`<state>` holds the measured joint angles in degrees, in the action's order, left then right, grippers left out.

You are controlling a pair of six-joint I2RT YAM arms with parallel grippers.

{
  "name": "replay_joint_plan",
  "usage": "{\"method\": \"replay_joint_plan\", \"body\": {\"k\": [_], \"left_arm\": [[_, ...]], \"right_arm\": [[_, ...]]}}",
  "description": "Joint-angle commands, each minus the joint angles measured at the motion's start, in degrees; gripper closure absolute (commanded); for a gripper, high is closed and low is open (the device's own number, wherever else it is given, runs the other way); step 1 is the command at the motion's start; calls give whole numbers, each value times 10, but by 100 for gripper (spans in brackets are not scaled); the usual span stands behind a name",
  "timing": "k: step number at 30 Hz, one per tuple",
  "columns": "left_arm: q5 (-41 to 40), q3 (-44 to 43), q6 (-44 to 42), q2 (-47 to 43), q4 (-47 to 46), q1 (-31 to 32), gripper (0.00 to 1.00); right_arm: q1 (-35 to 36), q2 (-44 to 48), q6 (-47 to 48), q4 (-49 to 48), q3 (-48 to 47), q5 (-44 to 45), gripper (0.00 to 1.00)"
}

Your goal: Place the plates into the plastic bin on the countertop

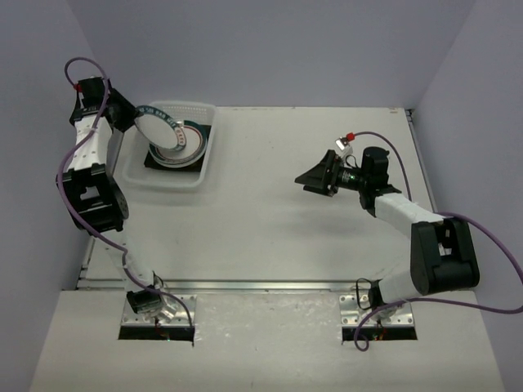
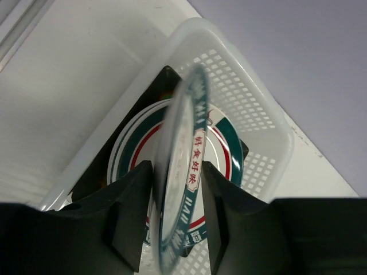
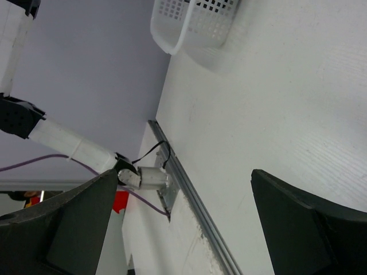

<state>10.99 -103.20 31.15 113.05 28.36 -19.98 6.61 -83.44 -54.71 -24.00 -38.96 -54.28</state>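
Closest to the left wrist lens, the left gripper (image 2: 178,172) stood with its black fingers (image 2: 129,200) partly apart on either side of a round white plate with a dark teal rim and red characters (image 2: 190,143). That plate stood on edge between them and looked blurred, so whether the pads pressed it or merely flanked it could not be told. It was tilted over the translucent white rectangular plastic bin with perforated walls (image 2: 246,86), which sat at the far left of the flat white tabletop (image 1: 286,237). Inside the bin, another round white plate with a teal rim and a red ring (image 2: 226,152) lay flat on a square dark-brown plate (image 2: 167,77) whose corners showed beneath it. From above, the tilted plate was over the bin's left rear part, partly covering the stacked pair. Well apart to the right, the right gripper (image 3: 181,177) hovered above the tabletop with its jaws spread wide and nothing between them, pointing toward the bin. Purple cables (image 1: 490,245) trailed along both arms, and a metal strip (image 1: 270,286) edged the tabletop's near side.
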Motion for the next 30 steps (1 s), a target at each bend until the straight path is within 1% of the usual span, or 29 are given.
{"method": "replay_joint_plan", "body": {"k": [1, 5, 6, 7, 8, 9, 11, 12, 16, 18, 19, 20, 21, 22, 23, 24, 25, 27, 28, 30], "left_arm": [[-4, -52, -17, 5, 40, 12, 61], [3, -67, -42, 19, 65, 33, 51], [2, -66, -44, 19, 66, 37, 47], [1, -67, -48, 21, 73, 43, 37], [-4, -71, -54, 23, 85, 47, 32], [-16, -74, -62, 22, 95, 54, 24], [-51, -80, -71, 20, 109, 66, 1], [-69, -81, -72, 19, 111, 68, 0], [-93, -83, -85, -12, 123, 78, 0], [-111, -81, -99, -43, 130, 94, 0], [-162, -61, -114, -84, 129, 119, 0], [-182, -37, -125, -117, 120, 127, 0], [-205, 10, -136, -170, 101, 151, 0], [-229, 46, -144, -208, 87, 177, 0], [-247, 74, -147, -247, 77, 200, 0], [-258, 119, -148, -303, 62, 222, 0], [-263, 192, -151, -346, 39, 241, 0], [-285, 255, -151, -403, 27, 279, 0], [-299, 297, -160, -447, 31, 295, 0], [-357, 337, -159, -494, 43, 322, 0]], "right_arm": [[2, -1, -4, -41, -10, -24, 1], [1, -1, -4, -43, -9, -24, 1], [1, -1, -4, -43, -9, -24, 1], [1, 0, -4, -43, -9, -26, 1], [1, 0, -4, -42, -8, -27, 1], [1, 2, -3, -42, -8, -26, 1], [1, 4, -2, -38, -8, -25, 1], [1, 5, -2, -38, -9, -27, 1], [2, 11, 7, -22, -10, -23, 1], [2, 25, 32, 15, -18, -5, 1], [3, 49, 76, 90, -33, 50, 1], [3, 72, 112, 116, -38, 69, 1], [22, 110, 171, 235, -74, 146, 1], [38, 135, 224, 312, -100, 248, 1], [52, 152, 261, 351, -115, 335, 1], [74, 176, 282, 398, -137, 409, 1], [106, 203, 302, 447, -159, 494, 1], [118, 259, 321, 523, -189, 590, 1], [118, 277, 330, 546, -199, 609, 1], [118, 314, 337, 612, -227, 641, 1]]}}
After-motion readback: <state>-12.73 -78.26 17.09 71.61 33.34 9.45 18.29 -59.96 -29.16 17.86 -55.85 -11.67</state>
